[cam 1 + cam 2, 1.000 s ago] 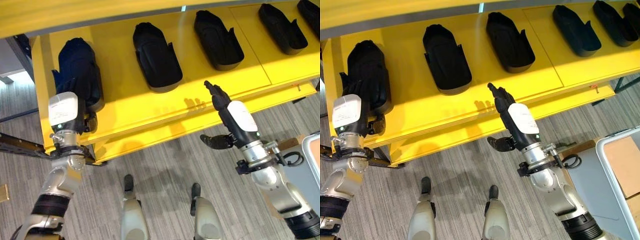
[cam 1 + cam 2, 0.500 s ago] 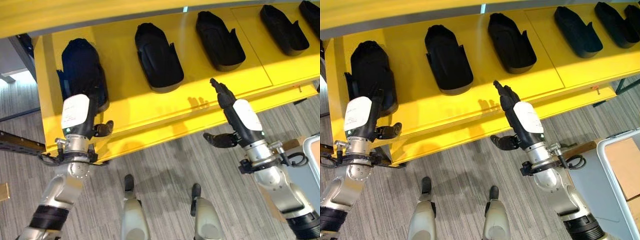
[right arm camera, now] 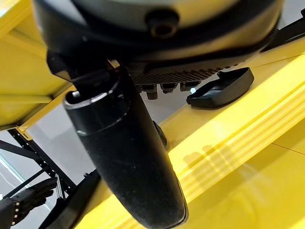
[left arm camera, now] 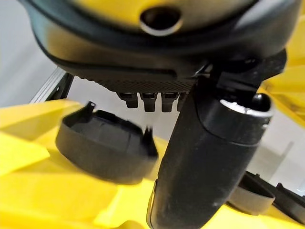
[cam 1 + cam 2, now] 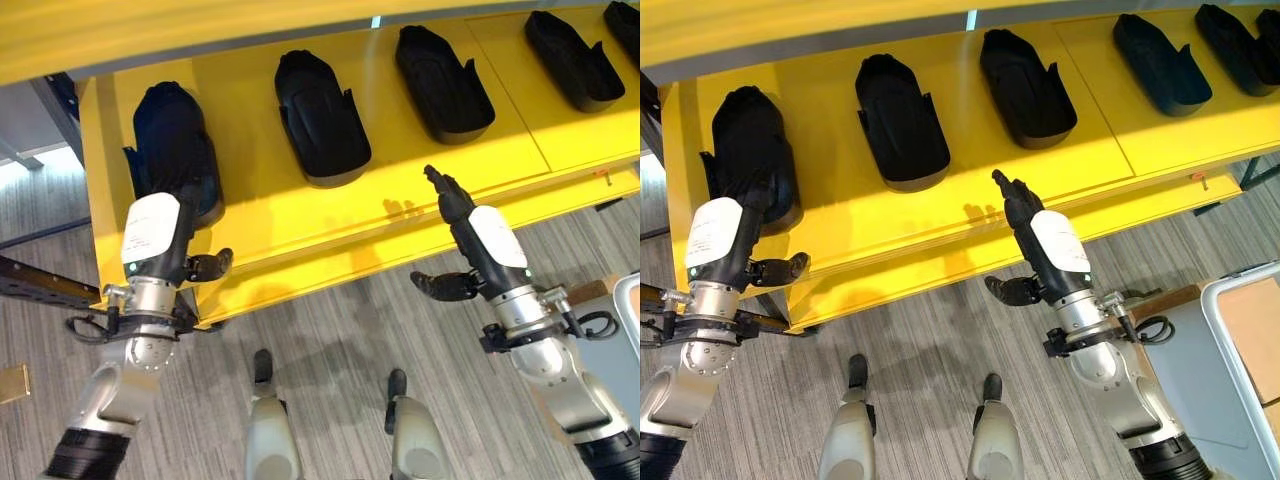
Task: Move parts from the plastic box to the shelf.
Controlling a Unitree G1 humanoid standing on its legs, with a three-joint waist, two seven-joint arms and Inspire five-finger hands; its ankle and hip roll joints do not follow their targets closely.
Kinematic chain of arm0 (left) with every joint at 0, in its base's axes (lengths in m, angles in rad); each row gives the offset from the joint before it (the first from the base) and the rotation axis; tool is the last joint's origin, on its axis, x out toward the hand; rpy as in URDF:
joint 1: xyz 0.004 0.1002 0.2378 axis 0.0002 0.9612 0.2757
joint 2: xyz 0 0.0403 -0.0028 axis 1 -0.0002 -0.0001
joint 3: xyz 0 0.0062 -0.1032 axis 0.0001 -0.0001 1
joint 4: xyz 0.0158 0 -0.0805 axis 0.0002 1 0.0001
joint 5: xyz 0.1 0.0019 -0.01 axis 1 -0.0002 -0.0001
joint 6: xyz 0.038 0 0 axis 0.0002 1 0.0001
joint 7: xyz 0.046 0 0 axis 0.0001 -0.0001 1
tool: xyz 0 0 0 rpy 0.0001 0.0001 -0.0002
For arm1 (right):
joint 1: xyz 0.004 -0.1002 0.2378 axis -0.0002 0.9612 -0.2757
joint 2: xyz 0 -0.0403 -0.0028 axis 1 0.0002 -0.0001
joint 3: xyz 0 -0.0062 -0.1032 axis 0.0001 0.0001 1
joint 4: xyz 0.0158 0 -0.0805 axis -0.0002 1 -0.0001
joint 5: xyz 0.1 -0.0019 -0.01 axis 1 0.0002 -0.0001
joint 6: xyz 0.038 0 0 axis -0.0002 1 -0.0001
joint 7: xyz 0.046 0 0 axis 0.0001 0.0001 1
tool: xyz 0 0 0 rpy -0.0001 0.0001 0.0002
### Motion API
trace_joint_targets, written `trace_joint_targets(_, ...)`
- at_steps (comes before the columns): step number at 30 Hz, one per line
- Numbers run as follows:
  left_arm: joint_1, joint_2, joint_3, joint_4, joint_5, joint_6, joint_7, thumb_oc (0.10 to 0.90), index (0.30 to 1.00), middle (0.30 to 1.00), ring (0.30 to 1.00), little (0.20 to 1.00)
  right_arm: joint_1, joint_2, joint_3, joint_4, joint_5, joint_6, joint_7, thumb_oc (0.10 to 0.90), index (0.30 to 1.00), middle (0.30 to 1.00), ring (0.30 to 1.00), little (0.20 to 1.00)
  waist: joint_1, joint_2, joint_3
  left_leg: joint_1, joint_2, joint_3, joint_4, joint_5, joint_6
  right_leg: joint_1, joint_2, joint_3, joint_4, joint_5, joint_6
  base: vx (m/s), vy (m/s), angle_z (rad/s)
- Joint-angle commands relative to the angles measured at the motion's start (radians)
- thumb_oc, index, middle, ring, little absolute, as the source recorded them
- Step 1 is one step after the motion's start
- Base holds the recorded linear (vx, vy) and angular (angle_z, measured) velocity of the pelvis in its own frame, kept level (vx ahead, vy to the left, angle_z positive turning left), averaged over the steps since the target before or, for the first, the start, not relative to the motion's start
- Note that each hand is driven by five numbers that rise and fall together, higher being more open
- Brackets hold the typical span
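Note:
A yellow shelf (image 5: 300, 215) holds several black moulded parts in a row. The leftmost part (image 5: 165, 135) lies at the shelf's left end. My left hand (image 5: 152, 238) is just in front of it, open, fingers straight and thumb out, holding nothing. The left wrist view shows that part (image 4: 105, 148) past the thumb (image 4: 205, 157), apart from the hand. My right hand (image 5: 485, 240) hovers open by the shelf's front edge, below the third part (image 5: 440, 72), and is empty. The second part (image 5: 318, 118) lies between them.
A white-rimmed box (image 5: 1240, 330) with brown content stands at the right edge, beside my right arm. A dark metal rail (image 5: 40, 285) is part of the shelf's frame at the left. More black parts (image 5: 572, 45) lie further right on the shelf.
My left hand is still open by the leftmost part, its thumb has swung out, and it has drawn back a little. The part stays on the shelf. The right hand barely moved.

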Motion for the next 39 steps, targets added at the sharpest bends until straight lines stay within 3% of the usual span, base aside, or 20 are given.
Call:
trace_joint_targets(1,0.058,0.043,0.13,-0.19,0.03,-0.103,0.104,0.9,1.0,1.0,1.0,1.0,-0.017,0.013,-0.116,-0.086,0.007,-0.062,-0.054,0.9,1.0,1.0,1.0,1.0,0.019,-0.027,-0.112,0.028,0.063,0.028,0.03,-0.037,-0.018,-0.008,0.0,-0.028,0.008,0.042,-0.042,0.0,0.0,0.0)
trace_joint_targets(5,0.181,0.036,0.192,-0.3,0.071,-0.124,0.127,0.9,1.0,1.0,1.0,1.0,-0.002,0.002,-0.111,-0.096,0.001,-0.071,-0.066,0.9,1.0,1.0,1.0,1.0,0.023,-0.026,-0.111,0.033,0.064,0.021,0.022,-0.03,-0.016,0.002,0.0,-0.037,0.007,0.04,-0.041,0.0,-0.022,0.12)
trace_joint_targets(14,0.276,0.057,0.148,-0.336,0.089,-0.159,0.127,0.9,1.0,1.0,1.0,1.0,0.002,-0.009,-0.097,-0.095,0.001,-0.083,-0.089,0.9,1.0,1.0,1.0,1.0,0.04,-0.027,-0.11,0.041,0.063,0.009,0.008,-0.021,-0.012,0.015,0.0,-0.055,0.014,0.033,-0.04,-0.01,-0.012,0.09)
trace_joint_targets(39,0.324,0.084,-0.005,-0.137,0.194,-0.138,0.072,0.9,1.0,1.0,1.0,1.0,-0.047,0.003,-0.068,-0.055,-0.017,-0.068,-0.129,0.9,1.0,1.0,1.0,1.0,0.058,-0.023,-0.092,0.036,0.076,-0.012,-0.003,0.005,-0.015,0.009,0.017,-0.078,0.056,0.01,-0.048,0.0,-0.006,0.04)
